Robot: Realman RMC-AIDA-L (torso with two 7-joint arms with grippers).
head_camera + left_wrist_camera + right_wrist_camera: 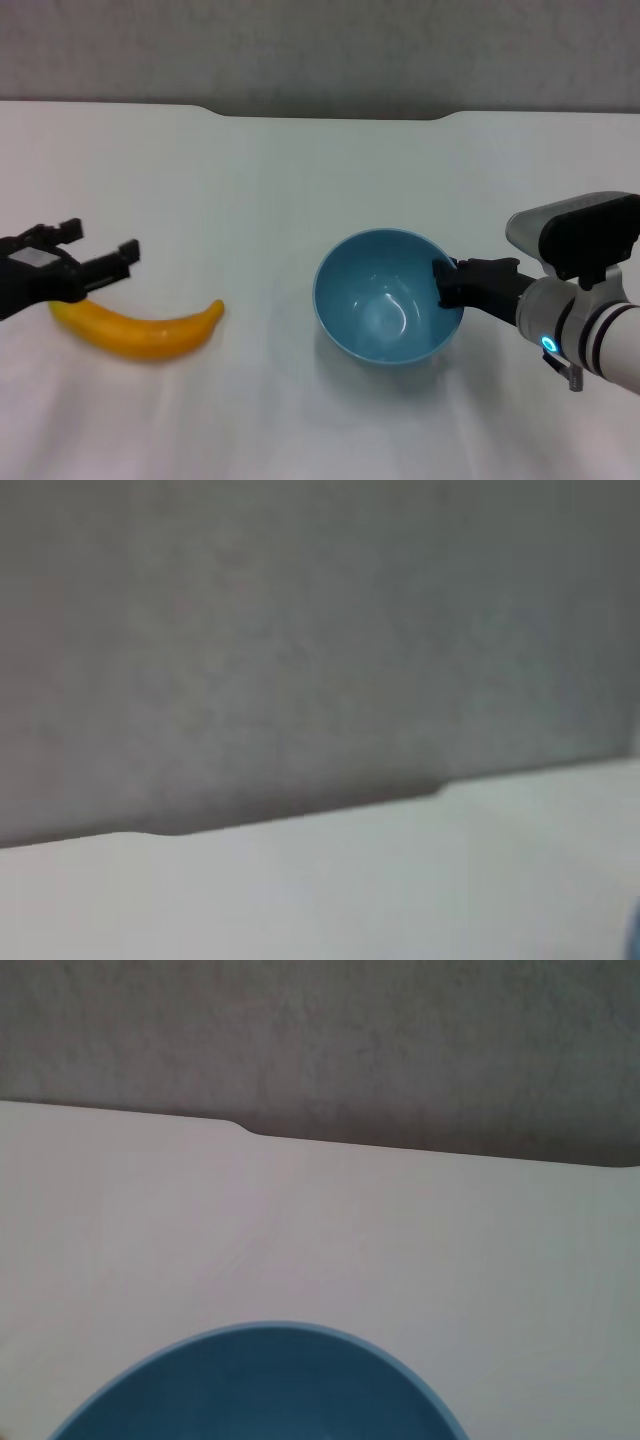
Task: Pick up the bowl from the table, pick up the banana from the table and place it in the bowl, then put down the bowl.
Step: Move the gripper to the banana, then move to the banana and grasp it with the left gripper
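Note:
The light-blue bowl (385,295) is right of the middle of the white table (300,170), tilted with its opening toward me. My right gripper (447,282) is shut on the bowl's right rim, one finger inside the bowl. The bowl's rim also shows in the right wrist view (260,1380). The yellow-orange banana (145,332) lies on the table at the left. My left gripper (98,245) is open, just above the banana's left end, fingers pointing right. The left wrist view shows only table, wall and a sliver of the bowl.
The table's far edge has a shallow notch (325,113) against a grey wall. Bare tabletop lies between the banana and the bowl, and in front of both.

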